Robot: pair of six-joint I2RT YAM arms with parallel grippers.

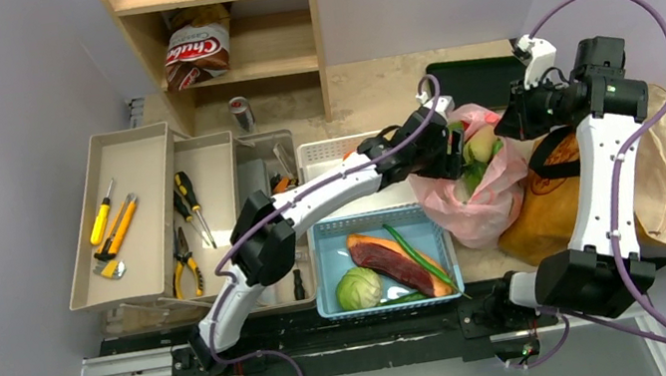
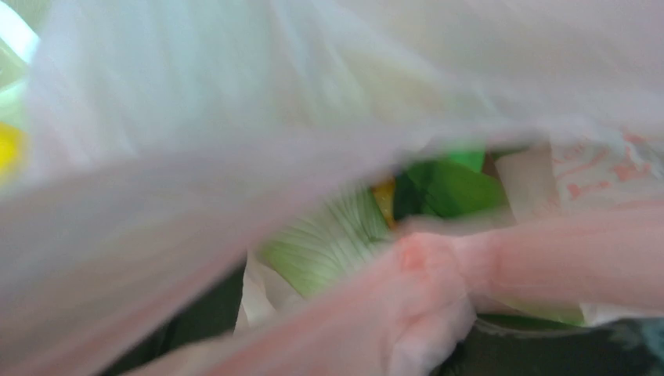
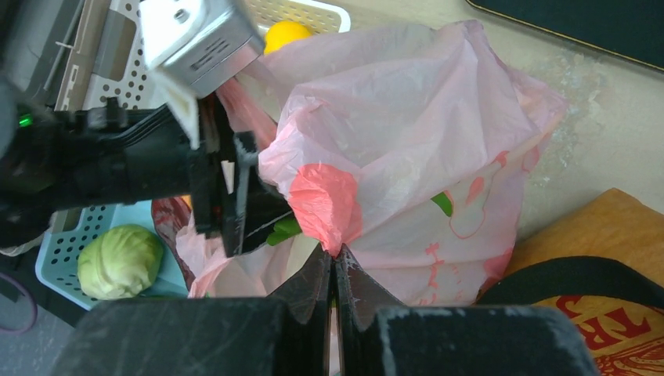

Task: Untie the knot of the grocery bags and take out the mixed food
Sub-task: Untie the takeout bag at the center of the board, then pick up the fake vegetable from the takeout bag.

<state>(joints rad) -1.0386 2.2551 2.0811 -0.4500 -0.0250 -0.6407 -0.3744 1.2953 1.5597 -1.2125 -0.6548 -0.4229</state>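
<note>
One thin translucent pink bag [image 3: 407,117], greens [image 2: 446,188] showing; right claw [image 3: 335,262] pinching its plastic; left claw [image 1: 452,147] unclear.

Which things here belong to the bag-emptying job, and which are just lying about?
Job: thin pink plastic bag; twisted pink knot of its handles; pale green leafy vegetable inside; brown paper bag with black straps.
Lying about: yellow-handled pliers; red meat slab; round green cabbage; brown snack bag on shelf.
</note>
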